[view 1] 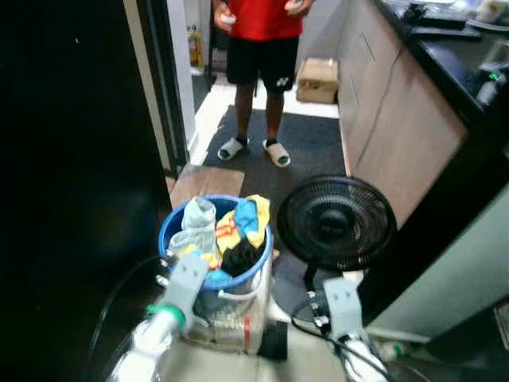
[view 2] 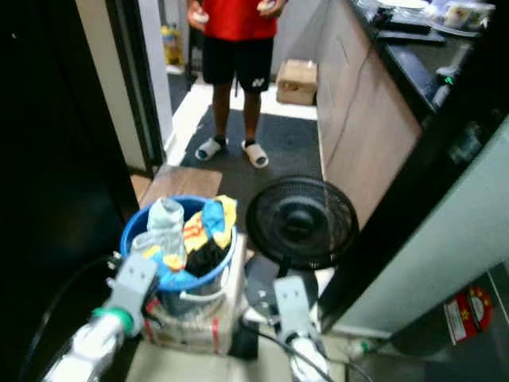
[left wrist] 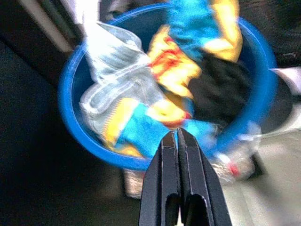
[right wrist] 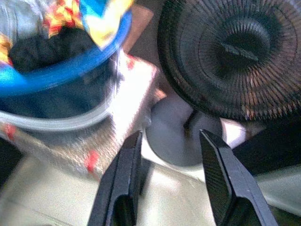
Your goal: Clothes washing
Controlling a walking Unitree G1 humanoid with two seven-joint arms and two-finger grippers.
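A blue bucket [view 1: 169,229] holds a heap of clothes [view 1: 231,227]: pale grey, yellow, red, turquoise and black pieces. It rests on a clear plastic-wrapped pack [view 1: 231,322] on the floor. My left gripper [left wrist: 178,135] is shut with nothing between its fingers, its tips just over the near rim of the bucket [left wrist: 70,101] and close to the turquoise and yellow cloth [left wrist: 141,129]. My right gripper [right wrist: 171,136] is open, above the round base of the fan [right wrist: 171,141] and to the right of the bucket.
A black floor fan [view 1: 336,223] stands right of the bucket. A person [view 1: 258,48] in a red shirt and black shorts stands ahead on a dark mat. A cardboard box [view 1: 318,79] lies beyond. A wooden counter [view 1: 398,127] runs along the right, a dark wall [view 1: 71,159] along the left.
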